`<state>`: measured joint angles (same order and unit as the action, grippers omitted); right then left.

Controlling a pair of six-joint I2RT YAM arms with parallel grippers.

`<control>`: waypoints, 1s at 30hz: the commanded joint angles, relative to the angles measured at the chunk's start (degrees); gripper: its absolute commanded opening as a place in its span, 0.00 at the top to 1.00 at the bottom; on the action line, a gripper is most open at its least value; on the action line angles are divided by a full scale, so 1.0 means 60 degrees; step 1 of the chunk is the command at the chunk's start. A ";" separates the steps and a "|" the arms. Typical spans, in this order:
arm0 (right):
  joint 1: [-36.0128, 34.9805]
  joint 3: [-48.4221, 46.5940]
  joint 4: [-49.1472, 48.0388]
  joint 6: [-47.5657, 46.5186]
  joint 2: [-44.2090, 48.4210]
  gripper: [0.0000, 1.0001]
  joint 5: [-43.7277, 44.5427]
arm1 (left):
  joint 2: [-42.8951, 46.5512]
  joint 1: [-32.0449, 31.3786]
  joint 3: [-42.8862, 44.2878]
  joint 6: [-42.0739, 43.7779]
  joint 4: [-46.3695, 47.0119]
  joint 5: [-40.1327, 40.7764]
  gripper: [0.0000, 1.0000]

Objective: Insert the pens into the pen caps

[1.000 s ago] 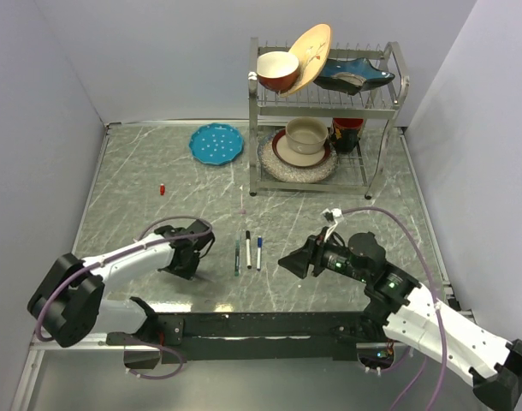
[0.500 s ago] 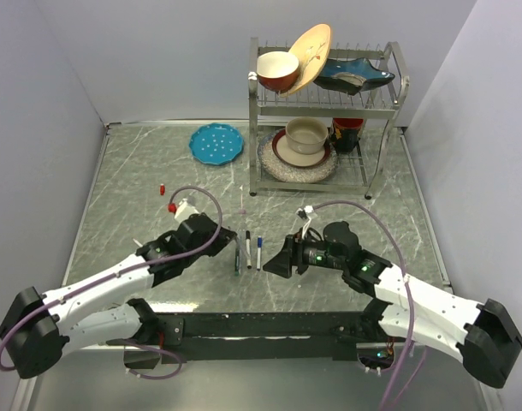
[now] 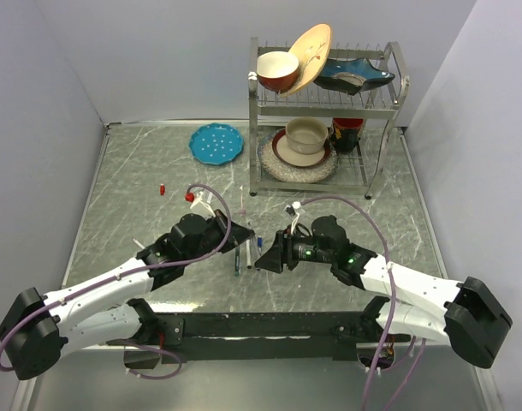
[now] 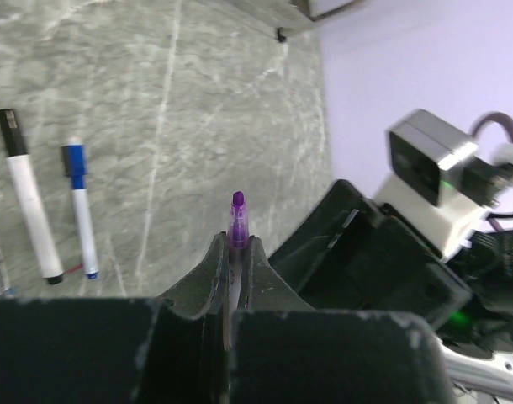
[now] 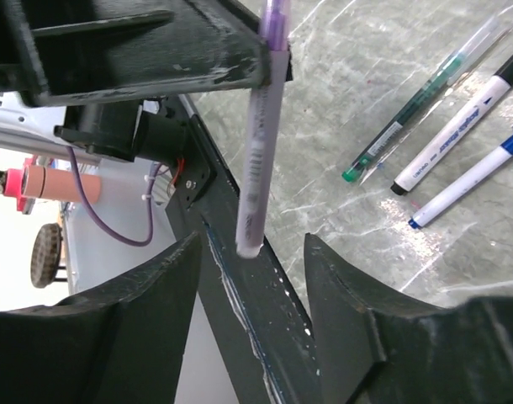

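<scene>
My left gripper (image 3: 240, 241) (image 4: 237, 240) is shut on a white-barrelled pen with a purple end (image 4: 238, 220) and holds it above the table. In the right wrist view that pen (image 5: 261, 135) hangs between my right gripper's (image 5: 252, 244) open fingers, touching neither. The right gripper (image 3: 263, 257) faces the left one, almost touching it. A dark green pen (image 5: 416, 109), a black-ended pen (image 5: 458, 135) and a blue-ended pen (image 5: 467, 189) lie side by side on the table below. The black one (image 4: 25, 202) and the blue one (image 4: 80, 210) also show in the left wrist view. A small red cap (image 3: 162, 188) lies far left.
A metal dish rack (image 3: 376, 171) with bowls and plates stands at the back right. A teal plate (image 3: 216, 143) lies at the back left. The black base rail (image 3: 261, 325) runs along the near edge.
Both arms have swung inward over the lying pens. The left gripper has carried its pen right, and the right gripper has come left until its open fingers flank the pen.
</scene>
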<state>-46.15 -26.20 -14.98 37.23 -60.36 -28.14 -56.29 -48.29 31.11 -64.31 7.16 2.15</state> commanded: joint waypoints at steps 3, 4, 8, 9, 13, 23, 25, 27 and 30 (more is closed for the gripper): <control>-0.0086 -0.0351 -0.0945 0.0357 -0.0238 0.49 0.0367 | -0.0183 -0.0110 -0.0132 0.0187 0.1502 -0.0827 0.99; -0.0072 -0.0307 -0.0974 0.0386 -0.0238 0.53 0.0456 | -0.0241 -0.0125 -0.0088 0.0172 0.1517 -0.0871 0.99; -0.0072 -0.0219 -0.1106 0.0562 -0.0107 0.54 0.0559 | -0.0359 -0.0198 0.0073 0.0362 0.1371 -0.0843 0.99; -0.0072 -0.0234 -0.1034 0.0548 -0.0077 0.53 0.0559 | -0.0374 -0.0213 0.0073 0.0392 0.1341 -0.0842 0.99; -0.0072 -0.0394 -0.0785 0.0474 0.0098 0.46 0.0588 | -0.0257 -0.0227 -0.0015 0.0567 0.1473 -0.0872 0.99; -0.0072 -0.0366 -0.0594 0.0386 0.0479 1.00 0.0632 | 0.0080 -0.0227 0.0131 0.0817 0.0846 -0.0638 0.80; -0.0072 -0.0351 -0.0463 0.0372 0.0683 1.00 0.0837 | 0.0226 -0.0228 0.0350 0.0671 0.0479 -0.0301 0.59; -0.0072 -0.0351 -0.0229 0.0342 0.0830 1.00 0.0998 | 0.0402 -0.0213 0.0468 0.0481 -0.0137 0.0690 0.37; -0.0086 -0.0307 0.0122 0.0313 0.1196 1.00 0.1349 | 0.0870 -0.0213 0.0673 0.0144 -0.0881 0.1615 0.30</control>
<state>-46.37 -26.28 -15.68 39.99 -56.55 -23.18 -54.94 -49.47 31.20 -61.60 7.25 2.90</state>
